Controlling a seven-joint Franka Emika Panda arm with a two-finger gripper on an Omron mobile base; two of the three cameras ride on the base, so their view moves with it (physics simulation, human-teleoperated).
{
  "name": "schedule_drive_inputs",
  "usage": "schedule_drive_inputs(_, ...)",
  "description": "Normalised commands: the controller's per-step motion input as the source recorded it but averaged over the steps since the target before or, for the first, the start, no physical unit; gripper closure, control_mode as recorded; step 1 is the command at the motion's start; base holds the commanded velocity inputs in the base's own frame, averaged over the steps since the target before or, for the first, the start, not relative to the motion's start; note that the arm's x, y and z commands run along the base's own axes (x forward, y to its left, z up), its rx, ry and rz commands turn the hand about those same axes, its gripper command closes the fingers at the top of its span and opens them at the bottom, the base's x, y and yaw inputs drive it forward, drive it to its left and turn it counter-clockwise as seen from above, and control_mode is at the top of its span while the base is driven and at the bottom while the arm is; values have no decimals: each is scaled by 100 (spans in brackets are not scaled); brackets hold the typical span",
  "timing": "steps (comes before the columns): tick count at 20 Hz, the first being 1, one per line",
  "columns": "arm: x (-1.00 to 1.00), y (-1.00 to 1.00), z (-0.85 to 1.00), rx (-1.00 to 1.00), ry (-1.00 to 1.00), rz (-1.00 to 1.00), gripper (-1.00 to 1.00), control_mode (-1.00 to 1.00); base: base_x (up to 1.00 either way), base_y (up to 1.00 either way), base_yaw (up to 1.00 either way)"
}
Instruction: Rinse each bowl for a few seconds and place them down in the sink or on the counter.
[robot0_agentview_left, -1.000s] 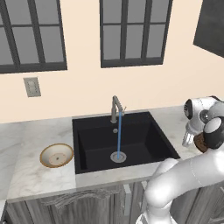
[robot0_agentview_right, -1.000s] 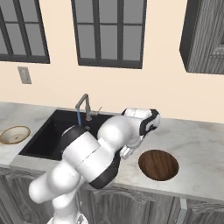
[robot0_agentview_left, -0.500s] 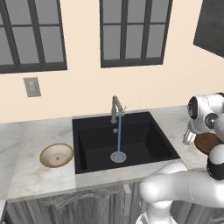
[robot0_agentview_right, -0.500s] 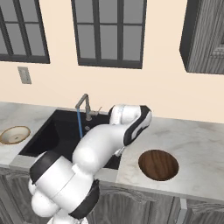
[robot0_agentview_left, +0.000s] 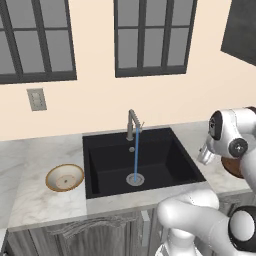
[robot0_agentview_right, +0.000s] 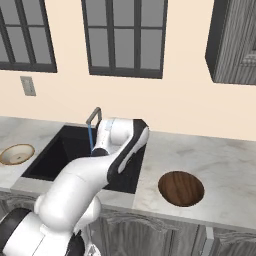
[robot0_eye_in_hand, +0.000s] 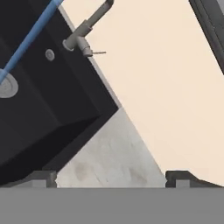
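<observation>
You can see the big black sink (robot0_agentview_left: 145, 160) set in the pale marble counter (robot0_agentview_right: 220, 165), and a thin blue stream of water (robot0_agentview_left: 136, 152) runs from the grey bent tap (robot0_agentview_left: 132, 122) down to the round silver drain (robot0_agentview_left: 135, 179). The tan-rimmed cream bowl (robot0_agentview_left: 64, 177) sits on the counter left of the sink. The dark brown round bowl (robot0_agentview_right: 181, 188) sits on the counter to the right. Your pincer (robot0_eye_in_hand: 111, 179) is spread wide and holds nothing, above the counter beside the sink's edge.

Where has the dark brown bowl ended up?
The dark brown bowl sits on the counter to the right of the sink, near the front edge.
</observation>
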Motion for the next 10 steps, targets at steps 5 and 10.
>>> schedule_drive_inputs(5, -14, 62, 77, 14, -8, -1, -100, -100, 0, 0, 0)
schedule_drive_inputs(10, -23, 54, 91, 12, -5, -3, -100, -100, 0, 0, 0)
